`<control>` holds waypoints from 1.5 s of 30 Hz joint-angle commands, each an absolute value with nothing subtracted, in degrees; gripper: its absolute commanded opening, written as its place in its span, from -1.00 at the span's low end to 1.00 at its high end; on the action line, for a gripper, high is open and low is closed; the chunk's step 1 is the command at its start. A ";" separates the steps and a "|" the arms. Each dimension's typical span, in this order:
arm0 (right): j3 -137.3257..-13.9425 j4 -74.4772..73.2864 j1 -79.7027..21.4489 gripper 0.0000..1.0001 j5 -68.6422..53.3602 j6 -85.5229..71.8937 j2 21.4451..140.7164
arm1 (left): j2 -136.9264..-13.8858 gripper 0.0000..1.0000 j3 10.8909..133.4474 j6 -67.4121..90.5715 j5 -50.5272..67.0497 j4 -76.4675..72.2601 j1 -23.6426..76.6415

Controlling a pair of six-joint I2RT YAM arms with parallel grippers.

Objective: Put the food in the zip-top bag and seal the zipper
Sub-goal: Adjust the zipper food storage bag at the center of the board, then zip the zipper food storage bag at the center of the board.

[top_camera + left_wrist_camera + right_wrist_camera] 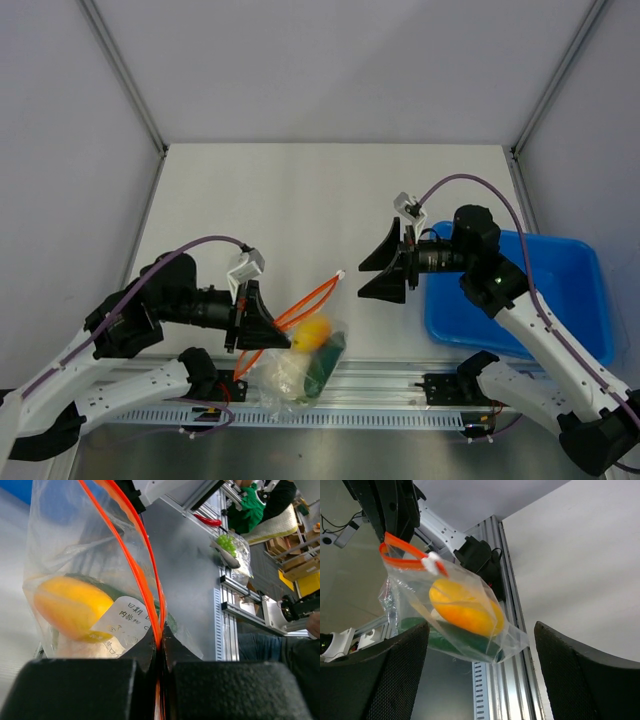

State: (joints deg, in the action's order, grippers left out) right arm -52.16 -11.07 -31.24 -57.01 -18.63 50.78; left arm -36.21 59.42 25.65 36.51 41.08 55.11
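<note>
The zip-top bag [296, 372] hangs from my left gripper [278, 336], which is shut on the zipper [312, 297] near one end. The left wrist view shows the jaws pinched on the zipper [159, 630]. Beyond the grip its two orange strips [131, 555] part into a loop. Inside the bag are the yellow-orange fruit [313, 331], the dark green cucumber [326, 364] and the pale leafy lump [281, 373]. My right gripper [362, 280] is open and empty, to the right of the bag and facing it. In its view the bag [510, 635], fruit [465, 607], cucumber [452, 637] and zipper loop [400, 555] hang ahead between its fingers [385, 675].
A blue plastic tray [560, 290] lies at the right, beside the right arm. The aluminium rail [380, 395] runs along the table's near edge, under the bag. A white slider tab [433, 563] sits on the zipper's free end.
</note>
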 commanded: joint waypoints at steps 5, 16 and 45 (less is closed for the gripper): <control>-55.02 2.34 -31.55 0.74 -62.40 -20.47 54.49 | -34.45 -0.99 60.03 28.83 42.98 34.54 55.37; -55.19 11.95 -39.64 0.65 -63.98 -24.96 55.72 | -34.19 -0.99 60.12 31.20 46.85 29.53 55.37; -50.71 25.33 -43.68 -1.00 -62.15 -35.51 55.46 | -32.26 -0.99 57.75 30.59 44.48 30.59 55.37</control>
